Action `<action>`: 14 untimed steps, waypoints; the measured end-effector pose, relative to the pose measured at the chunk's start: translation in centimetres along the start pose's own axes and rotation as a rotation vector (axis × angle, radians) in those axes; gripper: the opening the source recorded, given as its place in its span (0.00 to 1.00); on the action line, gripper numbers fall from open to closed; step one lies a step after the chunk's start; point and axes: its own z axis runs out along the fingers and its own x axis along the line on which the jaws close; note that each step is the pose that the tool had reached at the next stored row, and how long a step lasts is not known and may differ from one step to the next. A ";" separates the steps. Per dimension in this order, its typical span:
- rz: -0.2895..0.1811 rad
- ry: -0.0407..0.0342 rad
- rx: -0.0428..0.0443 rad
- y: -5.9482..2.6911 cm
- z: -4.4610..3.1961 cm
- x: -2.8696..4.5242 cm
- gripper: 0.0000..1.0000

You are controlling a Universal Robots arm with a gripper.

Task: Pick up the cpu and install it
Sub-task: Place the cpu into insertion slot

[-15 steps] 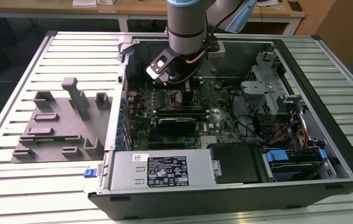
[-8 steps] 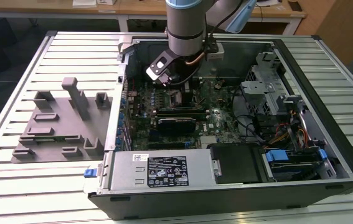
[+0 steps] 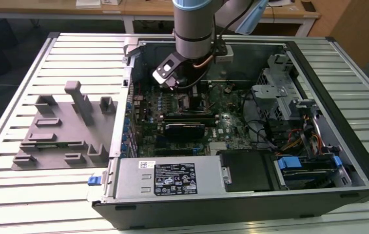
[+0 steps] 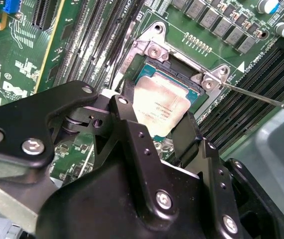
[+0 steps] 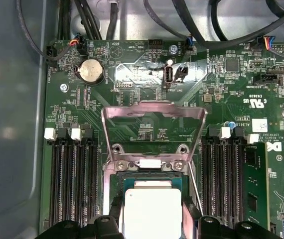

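Exterior view: the open computer case [image 3: 359, 161] lies on a slatted table [image 3: 15, 195], and the arm [image 3: 194, 29] reaches down into it. The arm's wrist covers the part of the motherboard [image 3: 230, 126] beneath it, so what its tool does there is hidden from this side. A silver power supply [image 3: 171, 178] fills the near edge of the case.

In both wrist views the socket [image 4: 154, 50] [image 5: 147, 172] lies open, its metal bracket [image 5: 152, 112] swung up. The black gripper body hides the near half of the socket, and the frame edge cuts off the cpu's near edge in the first wrist view.

The cpu [image 4: 162, 104] [image 5: 152, 209] is at the socket, a flat square with a pale, shiny silver-grey lid and a thin blue-green rim; faint print on the lid is too small to read. Whether it is fully seated I cannot tell.

The gripper [image 4: 157, 119] [image 5: 152, 219] is drawn in narrow around the cpu, its black fingers [image 4: 124, 117] against two opposite edges. A thin metal lever [image 4: 261, 97] juts out beside the socket.
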 end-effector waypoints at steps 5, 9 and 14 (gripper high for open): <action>0.000 0.0002 0.0000 -0.10 0.22 0.02 0.54; 0.000 0.0003 0.0003 -0.12 0.37 0.04 0.54; 0.000 0.0007 0.0001 -0.10 0.44 0.15 0.54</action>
